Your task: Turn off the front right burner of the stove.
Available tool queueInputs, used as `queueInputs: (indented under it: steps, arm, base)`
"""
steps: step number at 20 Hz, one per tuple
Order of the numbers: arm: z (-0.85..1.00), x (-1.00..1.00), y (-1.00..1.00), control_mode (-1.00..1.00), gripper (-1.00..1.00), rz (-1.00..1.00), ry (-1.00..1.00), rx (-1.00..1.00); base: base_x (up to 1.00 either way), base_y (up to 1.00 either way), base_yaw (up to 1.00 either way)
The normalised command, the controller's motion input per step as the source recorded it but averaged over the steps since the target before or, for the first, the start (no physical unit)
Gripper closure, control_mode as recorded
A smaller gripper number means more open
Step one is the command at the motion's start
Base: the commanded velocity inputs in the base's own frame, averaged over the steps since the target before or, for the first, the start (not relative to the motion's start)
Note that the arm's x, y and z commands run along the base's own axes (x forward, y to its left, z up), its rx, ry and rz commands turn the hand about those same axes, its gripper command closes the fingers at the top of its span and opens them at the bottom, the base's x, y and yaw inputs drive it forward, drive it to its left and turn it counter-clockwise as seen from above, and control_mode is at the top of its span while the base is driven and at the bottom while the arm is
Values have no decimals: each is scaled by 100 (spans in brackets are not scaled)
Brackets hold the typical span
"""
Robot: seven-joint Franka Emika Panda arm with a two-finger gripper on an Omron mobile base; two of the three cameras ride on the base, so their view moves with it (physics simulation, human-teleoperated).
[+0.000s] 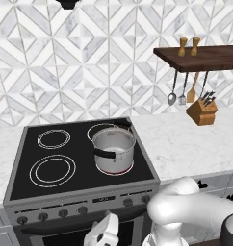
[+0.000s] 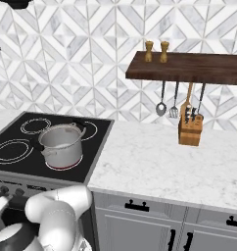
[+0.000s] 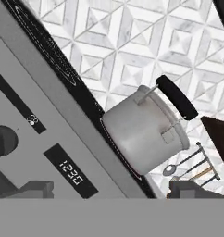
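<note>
The stove (image 1: 80,190) has a flat black glass top and a grey steel front with a row of small dark knobs (image 1: 63,213). A steel pot (image 1: 113,149) with black handles stands on the front right burner (image 1: 114,171), whose rim glows red under the pot's base. From the other side the red rim (image 2: 66,167) shows below the pot (image 2: 61,144). My gripper (image 1: 105,229) hangs open and empty in front of the steel front, just below the knob row. In the hand view its fingertips (image 3: 33,189) frame the clock display (image 3: 70,172), with one knob (image 3: 3,141) to the left.
To the right of the stove runs a marble counter (image 1: 186,144) over grey drawers (image 2: 140,215). A knife block (image 1: 201,111) stands at the back. A dark wall shelf (image 1: 205,56) carries two shakers, and utensils (image 1: 178,93) hang beneath it.
</note>
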Motion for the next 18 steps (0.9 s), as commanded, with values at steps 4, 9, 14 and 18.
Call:
queueInputs:
  steps: [4, 9, 14, 18]
  arm:
    - [-23, 19, 0, -100, -100, 26, -1, 15]
    - [-24, 15, 5, -100, -100, 26, -5, 14]
    - [-5, 34, 32, -100, -100, 11, 0, 5]
    - [-17, 31, 52, -100, -100, 9, 0, 2]
  base:
    - [0, 0, 0]
    - [0, 0, 0]
    - [0, 0, 0]
    - [0, 0, 0]
